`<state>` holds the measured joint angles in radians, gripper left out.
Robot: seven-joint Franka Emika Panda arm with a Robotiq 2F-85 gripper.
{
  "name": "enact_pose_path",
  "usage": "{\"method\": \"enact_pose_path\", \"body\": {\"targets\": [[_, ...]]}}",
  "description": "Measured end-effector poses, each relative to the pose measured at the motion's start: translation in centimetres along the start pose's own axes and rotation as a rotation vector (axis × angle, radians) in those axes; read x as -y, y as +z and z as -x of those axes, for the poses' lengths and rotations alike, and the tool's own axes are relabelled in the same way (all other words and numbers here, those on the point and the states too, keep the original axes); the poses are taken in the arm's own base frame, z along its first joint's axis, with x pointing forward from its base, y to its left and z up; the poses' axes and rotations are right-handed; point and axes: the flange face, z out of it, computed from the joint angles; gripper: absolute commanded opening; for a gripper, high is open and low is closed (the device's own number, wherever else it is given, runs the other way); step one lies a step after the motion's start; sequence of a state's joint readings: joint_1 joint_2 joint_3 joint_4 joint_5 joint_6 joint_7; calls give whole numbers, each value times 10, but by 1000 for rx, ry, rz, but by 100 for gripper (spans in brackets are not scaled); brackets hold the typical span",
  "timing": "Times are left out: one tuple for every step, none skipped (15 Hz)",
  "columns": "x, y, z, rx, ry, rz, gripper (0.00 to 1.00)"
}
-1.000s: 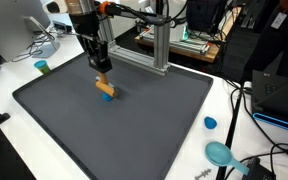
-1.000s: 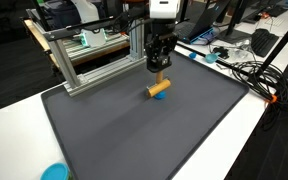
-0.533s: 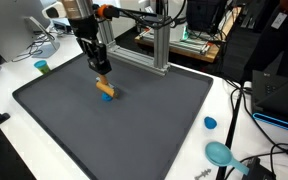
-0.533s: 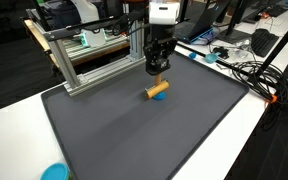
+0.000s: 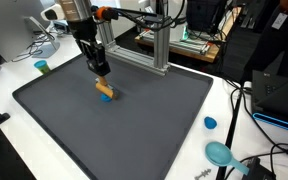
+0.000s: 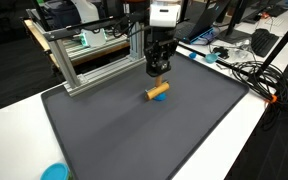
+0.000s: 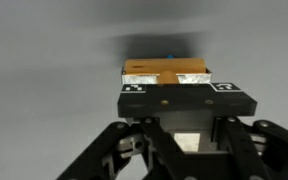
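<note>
In both exterior views my gripper hangs a little above the dark grey mat. It is shut on the handle of a small orange wooden roller, which shows just past the fingertips in the wrist view. Directly below, on the mat, lies a blue piece. No gap shows between it and the held roller. The wrist view shows blurred grey mat and a bit of the blue piece around the roller.
An aluminium frame stands at the mat's far edge, close behind the arm. A blue cap, a teal scoop-like thing and a small green cup lie on the white table. Cables run beside the mat.
The gripper has sunk slightly with the roller. The piece on the mat has not moved.
</note>
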<state>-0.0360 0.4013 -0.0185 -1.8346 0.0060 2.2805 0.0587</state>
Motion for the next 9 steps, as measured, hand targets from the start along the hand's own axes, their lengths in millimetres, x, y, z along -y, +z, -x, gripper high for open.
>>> {"method": "enact_pose_path", "body": {"targets": [[0,0,0,0,1,0,22],[0,0,-1,0,1,0,22],[0,0,-1,-2,-1,0,22],[2,0,-1,-6,-7,3,22],[3,-1,-2,-11,-13,4,22],[5,-1,-2,-16,-18,7,22],[6,-1,-2,-18,-24,10,22],[8,0,-2,-18,-29,13,22],[8,0,-2,-17,-32,16,22]]}}
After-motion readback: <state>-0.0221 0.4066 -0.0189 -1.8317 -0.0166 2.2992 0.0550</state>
